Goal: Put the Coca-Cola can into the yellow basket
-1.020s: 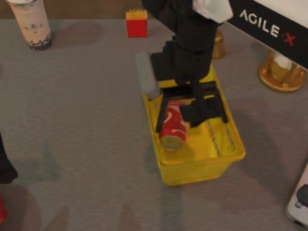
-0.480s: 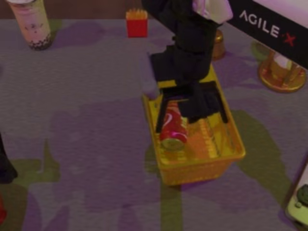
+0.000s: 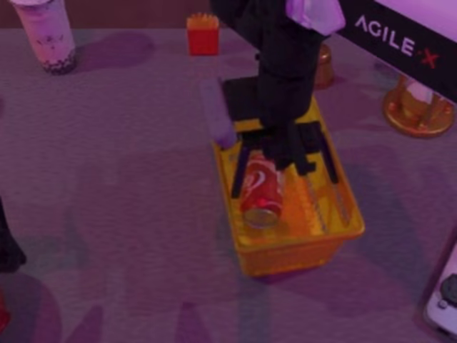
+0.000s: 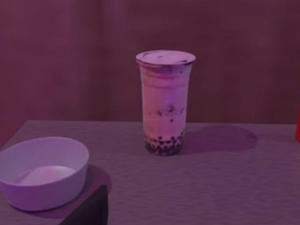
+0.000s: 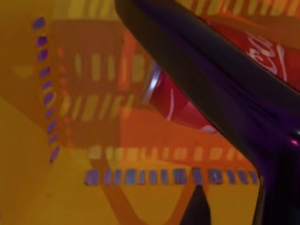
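Can and basket decide the next move: the Coca-Cola can (image 3: 261, 191) lies on its side inside the yellow basket (image 3: 294, 254), toward the basket's left wall, its long axis running from far to near with the silver end nearest. The right gripper (image 3: 275, 161) hangs directly over the can's far end, within the basket's black handles. Whether its fingers clasp the can or have parted, I cannot tell; in the right wrist view a dark handle (image 5: 220, 89) crosses in front of the red can (image 5: 180, 105), with the slotted yellow floor behind. My judgement is that the can is as good as delivered, and the arm's way out is straight up between the handles. The left arm sits parked at the near left edge, facing a bubble tea cup (image 4: 165, 101) and a white bowl (image 4: 42, 171). Fries box (image 3: 203, 33) and golden stands (image 3: 418, 107) lie far off, clear of the path.
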Robot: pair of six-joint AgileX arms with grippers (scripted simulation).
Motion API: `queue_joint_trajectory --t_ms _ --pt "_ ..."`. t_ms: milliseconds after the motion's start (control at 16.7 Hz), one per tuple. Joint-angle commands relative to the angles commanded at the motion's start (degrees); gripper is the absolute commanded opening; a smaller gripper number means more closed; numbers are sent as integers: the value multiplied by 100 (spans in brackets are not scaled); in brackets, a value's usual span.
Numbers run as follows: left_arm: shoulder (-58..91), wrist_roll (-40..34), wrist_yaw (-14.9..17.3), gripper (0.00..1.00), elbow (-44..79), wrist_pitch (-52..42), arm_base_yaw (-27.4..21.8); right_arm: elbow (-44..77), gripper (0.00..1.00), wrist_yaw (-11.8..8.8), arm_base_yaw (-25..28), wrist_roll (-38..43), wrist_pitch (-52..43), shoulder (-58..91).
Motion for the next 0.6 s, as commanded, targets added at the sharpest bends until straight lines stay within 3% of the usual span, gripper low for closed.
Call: queue_joint_trajectory --t_ms 600 --pt "0 0 0 100 0 0 0 0 0 0 0 0 0 0"
